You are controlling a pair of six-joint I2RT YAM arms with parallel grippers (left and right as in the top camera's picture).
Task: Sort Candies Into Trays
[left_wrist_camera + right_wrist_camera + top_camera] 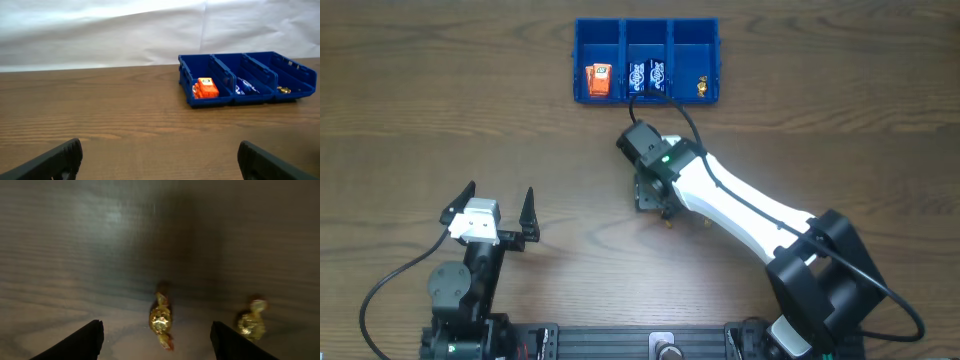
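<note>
A blue tray (647, 28) with three compartments stands at the back of the table. Its left compartment holds an orange candy (598, 80), the middle one blue candies (647, 75), the right one a gold candy (701, 87). In the left wrist view the tray (200, 62) stands far off with the orange candy (207, 87) inside. My right gripper (157, 335) hovers open, low over the table, with a gold-wrapped candy (160, 318) on the table below its fingers; a second gold candy (251, 320) lies just outside one finger. My left gripper (501, 214) stands open near the front left, holding nothing.
Bare wooden table (470, 120) stretches across the left and middle. A white backdrop (100, 30) rises behind the table's far edge. The right arm (750, 215) crosses diagonally from the front right toward the centre.
</note>
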